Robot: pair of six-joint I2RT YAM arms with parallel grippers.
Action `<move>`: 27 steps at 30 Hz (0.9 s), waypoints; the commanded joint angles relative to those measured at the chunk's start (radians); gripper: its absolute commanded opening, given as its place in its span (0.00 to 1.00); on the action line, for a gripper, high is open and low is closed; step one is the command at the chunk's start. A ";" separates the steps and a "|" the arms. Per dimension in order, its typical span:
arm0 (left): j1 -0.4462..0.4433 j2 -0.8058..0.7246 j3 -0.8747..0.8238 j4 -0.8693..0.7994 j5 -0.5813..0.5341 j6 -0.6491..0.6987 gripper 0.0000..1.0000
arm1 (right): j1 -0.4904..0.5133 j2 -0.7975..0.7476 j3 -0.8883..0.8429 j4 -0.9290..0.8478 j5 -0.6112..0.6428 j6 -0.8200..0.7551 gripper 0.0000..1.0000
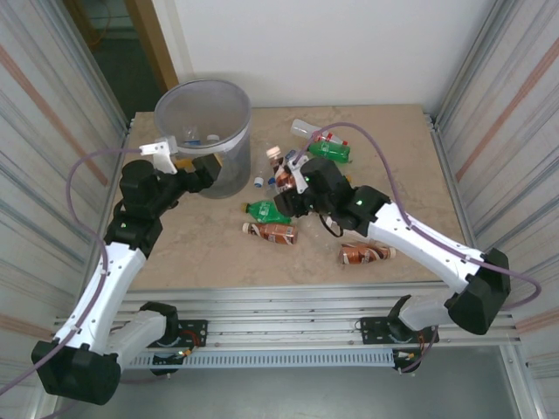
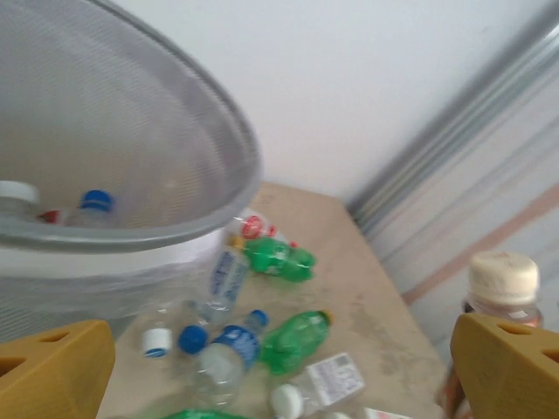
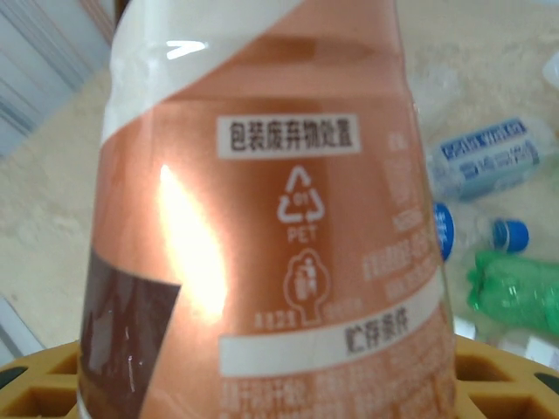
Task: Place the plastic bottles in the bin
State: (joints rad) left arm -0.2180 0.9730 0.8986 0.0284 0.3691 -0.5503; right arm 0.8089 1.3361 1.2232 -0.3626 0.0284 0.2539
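The bin [image 1: 203, 131] stands at the table's far left with a few plastic bottles [image 1: 197, 138] lying inside. My left gripper [image 1: 185, 157] hangs open at its near rim with nothing between its yellow fingers [image 2: 52, 371]; the bin's wall [image 2: 131, 166] rises close on the left of the left wrist view. My right gripper [image 1: 290, 179] is shut on a brown bottle [image 1: 278, 161] with a cream cap, raised over the table's middle. Its orange-brown label [image 3: 262, 218] sits between the yellow pads [image 3: 515, 375]. The same bottle [image 2: 502, 292] shows beside my left gripper's right finger.
Loose bottles lie right of the bin: green ones [image 1: 269, 210] [image 1: 332, 148], brown ones [image 1: 272, 232] [image 1: 367, 253], a clear one [image 1: 306, 129] and blue-labelled ones [image 2: 223, 345]. Metal walls close both sides. Bare tabletop runs along the near edge.
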 commanded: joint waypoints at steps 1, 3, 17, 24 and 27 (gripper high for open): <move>-0.041 0.047 0.064 0.134 0.148 -0.062 0.99 | -0.014 -0.019 0.005 0.147 -0.085 0.005 0.43; -0.084 0.086 0.096 0.155 0.168 -0.064 0.99 | -0.020 -0.013 0.024 0.152 -0.107 -0.010 0.43; -0.236 0.304 0.262 0.236 0.299 -0.076 0.88 | -0.024 -0.011 0.025 0.227 -0.191 -0.018 0.44; -0.247 0.335 0.274 0.240 0.312 -0.079 0.70 | -0.024 -0.002 0.037 0.234 -0.197 -0.025 0.44; -0.248 0.343 0.278 0.240 0.318 -0.078 0.60 | -0.024 0.006 0.042 0.240 -0.197 -0.025 0.44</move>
State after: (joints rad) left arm -0.4603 1.3098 1.1404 0.2382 0.6582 -0.6315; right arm 0.7914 1.3392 1.2247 -0.1562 -0.1555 0.2504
